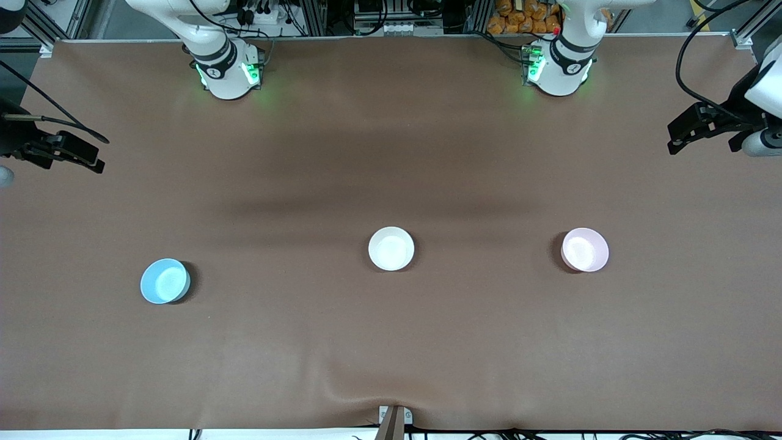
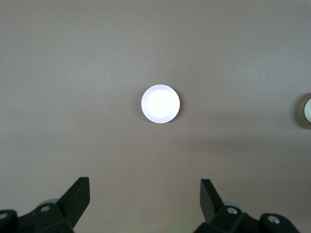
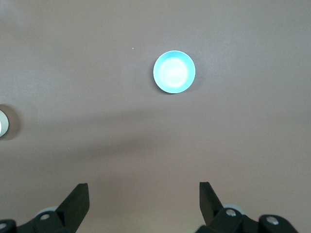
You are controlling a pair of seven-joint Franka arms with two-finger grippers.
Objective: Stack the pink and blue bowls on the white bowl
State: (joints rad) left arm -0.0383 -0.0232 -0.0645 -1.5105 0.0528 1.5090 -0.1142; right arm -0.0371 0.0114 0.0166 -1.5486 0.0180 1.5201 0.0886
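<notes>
The white bowl (image 1: 391, 248) sits upright at the middle of the table. The pale pink bowl (image 1: 585, 249) sits toward the left arm's end, and the light blue bowl (image 1: 165, 280) toward the right arm's end, a little nearer the front camera. My left gripper (image 1: 677, 144) hangs open and empty, high over the left arm's end of the table. Its wrist view shows the open fingers (image 2: 77, 194), the pink bowl (image 2: 160, 104) looking washed out, and the white bowl's edge (image 2: 307, 110). My right gripper (image 1: 91, 160) hangs open and empty over the other end. Its wrist view shows the blue bowl (image 3: 174, 71).
The brown table cover (image 1: 391, 342) has a small wrinkle at its edge nearest the front camera. The two arm bases (image 1: 229, 73) (image 1: 559, 70) stand along the edge farthest from the camera. A sliver of the white bowl (image 3: 3, 122) shows in the right wrist view.
</notes>
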